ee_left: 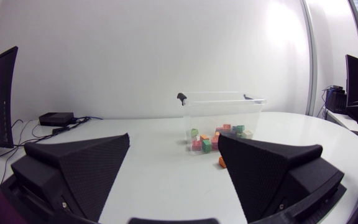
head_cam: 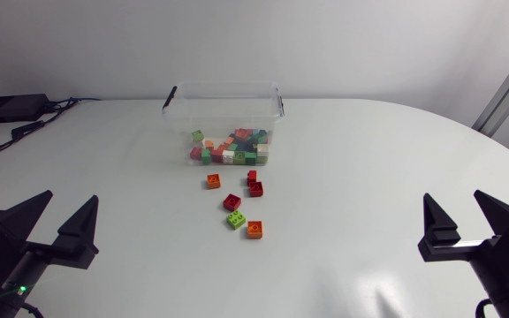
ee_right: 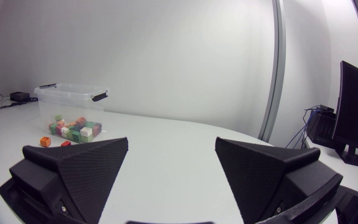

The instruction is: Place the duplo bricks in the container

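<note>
- Left gripper (head_cam: 69,199): is held above the left side of the table; fingers spread wide, grips nothing. Left wrist view confirms bare table between the fingers (ee_left: 86,168).
- Black box (head_cam: 11,108): lies at the far left corner of the table, with cables attached.
- Clear container (head_cam: 224,87): stands upright at the far middle of the table, lid off, black latches at both ends; holds a mixed heap of bricks (head_cam: 230,148) in green, red, white and orange.
- Loose bricks on the table, just in front of the container: orange brick (head_cam: 213,181) furthest left, then red brick (head_cam: 231,202), green brick (head_cam: 236,220), red pair (head_cam: 254,183) close together, second orange brick (head_cam: 254,230) nearest the arms.
- Right gripper (head_cam: 454,197): is held above the table at the right side, well apart from the bricks; fingers spread wide, grips nothing.
</note>
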`<action>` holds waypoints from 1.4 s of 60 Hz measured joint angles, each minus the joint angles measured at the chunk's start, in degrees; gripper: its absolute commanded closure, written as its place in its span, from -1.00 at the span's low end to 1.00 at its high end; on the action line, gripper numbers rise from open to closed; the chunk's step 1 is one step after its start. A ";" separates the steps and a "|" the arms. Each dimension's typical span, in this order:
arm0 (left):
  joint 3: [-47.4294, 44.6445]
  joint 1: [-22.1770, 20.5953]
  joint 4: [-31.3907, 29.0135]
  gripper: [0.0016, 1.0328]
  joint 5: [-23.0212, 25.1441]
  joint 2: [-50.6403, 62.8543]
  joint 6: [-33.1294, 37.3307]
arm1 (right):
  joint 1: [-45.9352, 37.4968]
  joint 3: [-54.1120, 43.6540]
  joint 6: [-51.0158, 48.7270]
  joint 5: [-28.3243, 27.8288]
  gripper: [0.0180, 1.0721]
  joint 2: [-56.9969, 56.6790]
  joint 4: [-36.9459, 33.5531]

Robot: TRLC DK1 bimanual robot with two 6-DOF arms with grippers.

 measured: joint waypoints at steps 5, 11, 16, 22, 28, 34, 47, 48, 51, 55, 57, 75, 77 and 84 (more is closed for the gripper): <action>0.00 0.00 0.00 -0.92 0.00 0.02 0.02 | 0.00 0.00 0.00 0.00 -0.93 0.00 0.00; 0.00 0.00 0.00 -0.92 0.02 0.02 0.02 | 0.04 0.00 0.00 0.00 -0.93 0.00 0.00; 0.00 0.00 0.00 -0.92 0.00 0.02 0.02 | 0.20 0.00 0.00 0.00 -0.93 0.00 0.00; 0.00 0.00 0.00 -0.92 0.00 0.00 0.00 | 0.37 0.00 0.00 0.00 -0.93 0.00 0.02; 0.00 0.00 0.00 -0.92 0.00 0.02 -0.22 | 0.37 0.00 0.00 0.02 -0.93 0.00 0.46; 0.22 0.00 -0.50 -0.92 0.00 0.00 -0.42 | 0.37 0.02 0.00 0.02 -0.93 0.00 1.36; 7.13 -0.31 -1.73 -0.92 -0.02 5.55 -0.94 | 0.57 3.56 -0.02 0.02 -0.93 2.21 1.53; 8.17 -0.50 -1.70 -0.92 -0.02 6.82 -1.09 | 0.77 4.42 -0.02 0.04 -0.93 3.21 1.81; 10.64 -1.09 -1.53 -0.92 0.00 9.86 -1.33 | 1.29 6.69 -0.02 -0.02 -0.93 6.45 3.02; 13.25 -2.14 -1.20 -0.92 -0.02 13.92 -1.49 | 1.84 9.84 -0.02 -0.02 -0.93 11.58 4.35; 14.56 -2.93 -1.05 -0.92 -0.02 16.39 -1.51 | 1.92 11.17 -0.02 0.00 -0.93 13.99 4.79; 26.01 -7.10 -1.33 -0.89 0.00 41.64 -0.17 | 8.35 17.46 -0.02 -0.07 -0.93 30.25 6.73; 26.84 -7.19 -1.33 -0.89 0.00 44.04 0.00 | 8.83 18.08 -0.02 -0.15 -0.93 32.26 6.69; 30.01 -7.39 -1.38 -0.88 1.25 54.21 0.50 | 9.75 20.65 -0.02 -1.36 -0.93 40.30 5.33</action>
